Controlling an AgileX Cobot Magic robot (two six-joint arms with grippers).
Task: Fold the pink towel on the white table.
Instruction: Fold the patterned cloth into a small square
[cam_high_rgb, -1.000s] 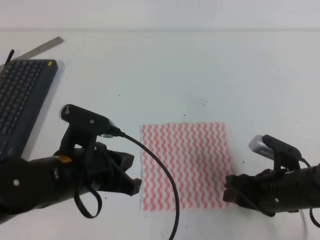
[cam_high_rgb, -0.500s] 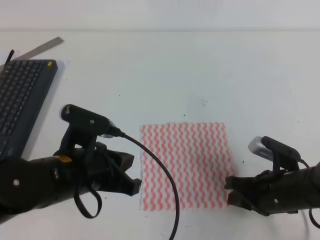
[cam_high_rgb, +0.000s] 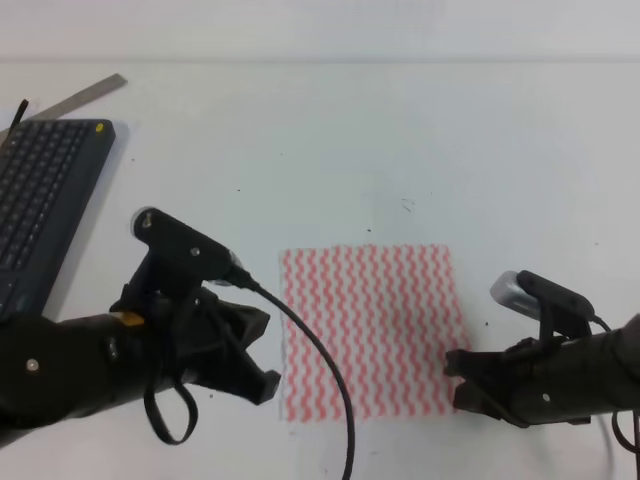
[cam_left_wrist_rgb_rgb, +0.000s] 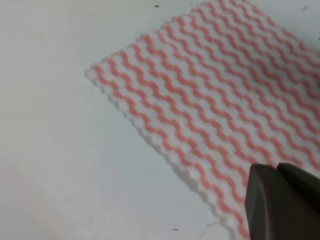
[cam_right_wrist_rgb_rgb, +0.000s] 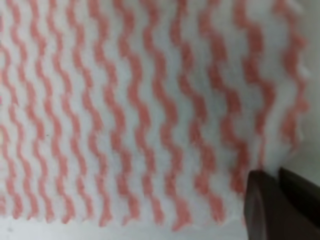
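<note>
I have the pink towel lying flat and unfolded on the white table, near the front edge between my 2 arms. The left tool sits just beside the towel's near left corner, and the right tool is at the near right corner. From the overhead view the left tool's jaws look spread, with nothing between them. For the right tool I cannot tell how far open it is; only a dark finger shows in the wrist view, low beside the towel's corner.

Risks as I judge them: the cloth is thin and lies tight to the table, so a tool closing too high would pinch air, and 1 pressing too low would drag the corner and bunch it. If only 1 corner is caught, lifting would skew the fold. Uneven travel between the 2 arms would leave the edges misaligned. The left arm's cable loops over the towel's left side and could snag or shift it. The keyboard is well apart, no concern.
</note>
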